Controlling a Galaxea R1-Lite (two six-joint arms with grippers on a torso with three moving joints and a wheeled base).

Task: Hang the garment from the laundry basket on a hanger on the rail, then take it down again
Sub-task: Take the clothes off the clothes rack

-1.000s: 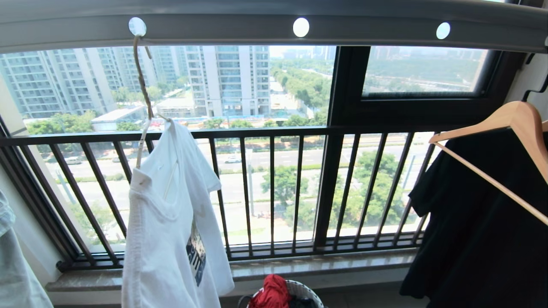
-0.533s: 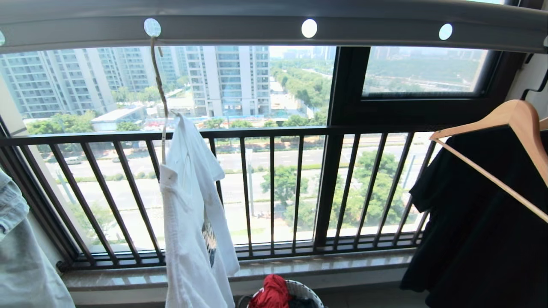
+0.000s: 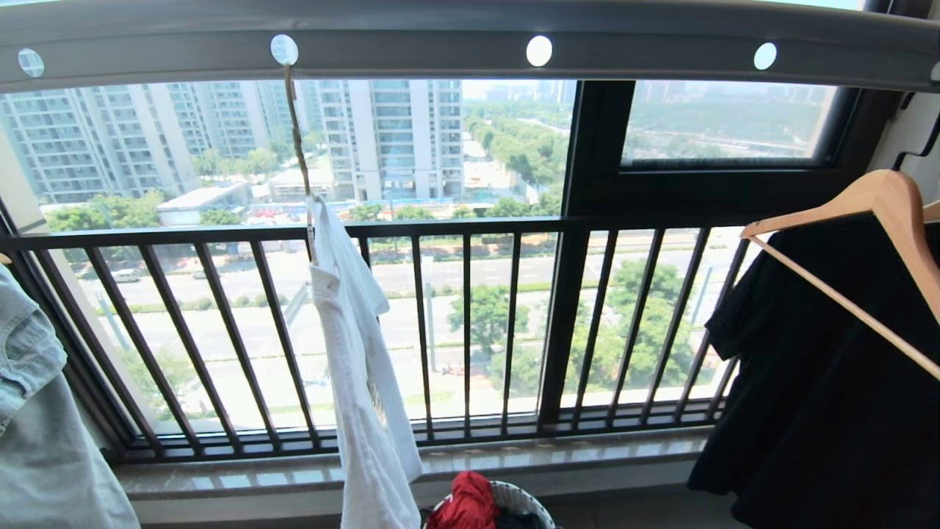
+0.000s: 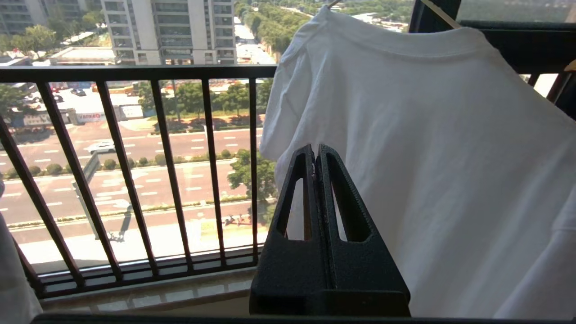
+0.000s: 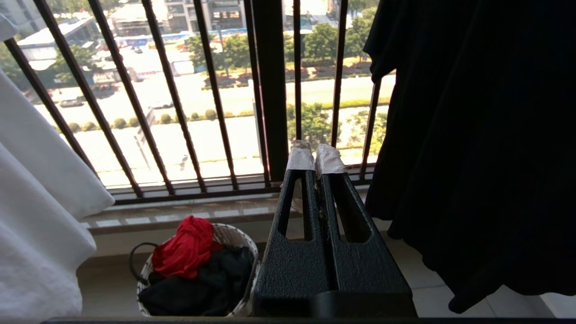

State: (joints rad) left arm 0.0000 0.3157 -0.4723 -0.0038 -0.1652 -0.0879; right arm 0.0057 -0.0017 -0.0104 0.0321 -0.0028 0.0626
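Observation:
The garment (image 3: pixel 360 367), a white T-shirt, hangs edge-on from the thin cream hanger (image 3: pixel 297 139), whose hook sits in a hole of the grey rail (image 3: pixel 411 55). The laundry basket (image 3: pixel 527 499) stands on the floor below the sill, holding red and dark cloth. Neither gripper shows in the head view. In the left wrist view my left gripper (image 4: pixel 315 150) is shut and empty, close in front of the garment (image 4: pixel 427 157). In the right wrist view my right gripper (image 5: pixel 315 155), its tips wrapped in white, is shut and empty above the floor beside the laundry basket (image 5: pixel 230 231).
A black garment (image 3: pixel 822 382) on a thick wooden hanger (image 3: pixel 881 206) hangs at the right. A pale blue denim garment (image 3: pixel 37 411) hangs at the far left. The dark barred balcony railing (image 3: pixel 470 323) and stone sill (image 3: pixel 587 452) run behind everything.
The garment on its hanger has swung to the right and turned from nearly facing me to edge-on. The rail's holes have drifted right, and more of the denim garment shows at the left.

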